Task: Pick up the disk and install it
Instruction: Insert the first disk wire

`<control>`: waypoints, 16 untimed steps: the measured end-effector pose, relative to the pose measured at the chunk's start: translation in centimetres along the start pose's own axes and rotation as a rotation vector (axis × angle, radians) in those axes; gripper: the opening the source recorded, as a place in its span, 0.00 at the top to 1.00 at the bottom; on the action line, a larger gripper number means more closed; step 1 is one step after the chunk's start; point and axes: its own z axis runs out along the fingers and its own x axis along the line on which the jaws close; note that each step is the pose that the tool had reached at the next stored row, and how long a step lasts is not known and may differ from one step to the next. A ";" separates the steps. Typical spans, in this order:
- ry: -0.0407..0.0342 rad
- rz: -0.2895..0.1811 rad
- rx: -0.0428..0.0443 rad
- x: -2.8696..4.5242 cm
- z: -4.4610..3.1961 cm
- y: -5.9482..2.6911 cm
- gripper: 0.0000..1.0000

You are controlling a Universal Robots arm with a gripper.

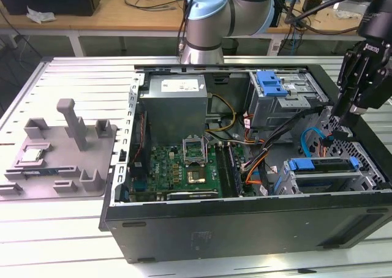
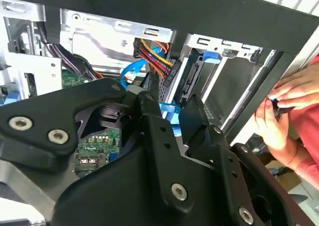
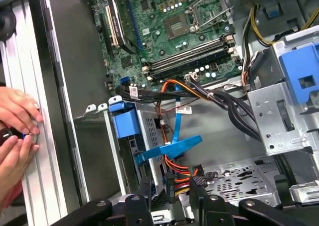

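One tool (image 3: 171, 188), fingers (image 3: 145, 193) apart, holding something

— The arm (image 1: 205, 33), for the record?
— Silver-grey tubing, with a pale blue cap (image 1: 208, 8) on the rounded joint and a black cable (image 1: 318, 7) leading to the wrist.
— And the gripper (image 2: 172, 106)?
— Matte black linkage fingers (image 2: 159, 136), pinned with round silver screws (image 2: 179, 191). There is small white lettering (image 1: 372, 48) on the housing.
— The person?
— Red clothing (image 2: 310, 129).
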 end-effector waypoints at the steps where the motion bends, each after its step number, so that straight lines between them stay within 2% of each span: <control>1: 0.0038 0.001 0.0009 0.00 0.01 0.00 0.56; 5: 0.0065 0.001 0.0015 -0.03 0.02 0.00 0.56; 6: 0.0124 0.002 0.0033 -0.13 -0.01 0.02 0.56; 7: 0.0308 0.004 0.0086 -0.46 -0.08 0.13 0.56; 8: 0.0382 0.005 0.0107 -0.58 -0.07 0.16 0.56; 9: 0.0419 0.005 0.0118 -0.61 -0.04 0.17 0.56; 14: 0.0491 -0.007 0.0183 -0.90 0.60 -0.10 0.56; 16: 0.0519 -0.024 0.0247 -0.99 0.87 -0.12 0.56</control>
